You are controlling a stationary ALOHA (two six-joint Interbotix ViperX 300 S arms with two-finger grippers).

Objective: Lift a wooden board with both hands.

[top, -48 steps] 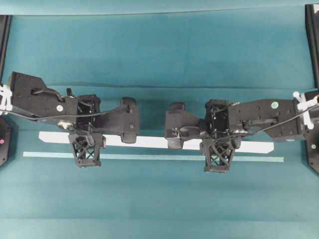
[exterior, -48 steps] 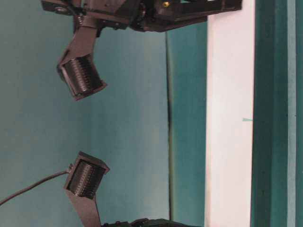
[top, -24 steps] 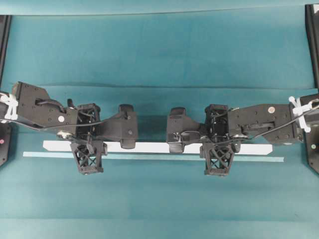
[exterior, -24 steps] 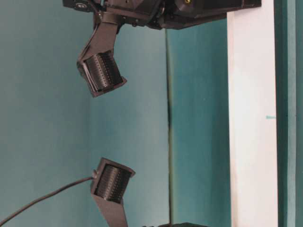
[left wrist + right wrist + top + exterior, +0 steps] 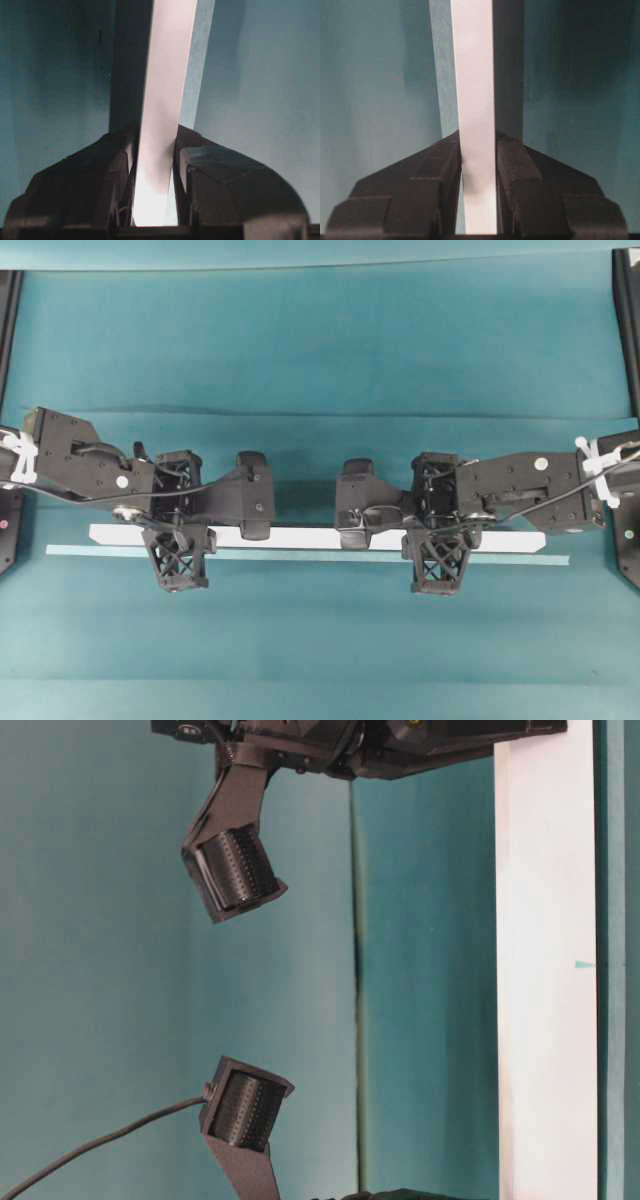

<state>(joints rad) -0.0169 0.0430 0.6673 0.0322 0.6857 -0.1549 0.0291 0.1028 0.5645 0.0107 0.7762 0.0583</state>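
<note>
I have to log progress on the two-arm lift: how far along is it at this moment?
Done: both grips look secured. The left gripper and the right gripper are each shut on the wooden board, fingers pressed against its edges. In hand: carrying it; the dark shadow beside the board in both wrist views suggests it is off the teal table. Left: lowering it the rest of the way to the table; the pale teal strip lies just beside it.

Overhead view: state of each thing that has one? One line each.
board: flat, level, gripped near both ends, nearly touching the strip
left gripper: shut on board
right gripper: shut on board
strip: flat on the table, untouched
</note>
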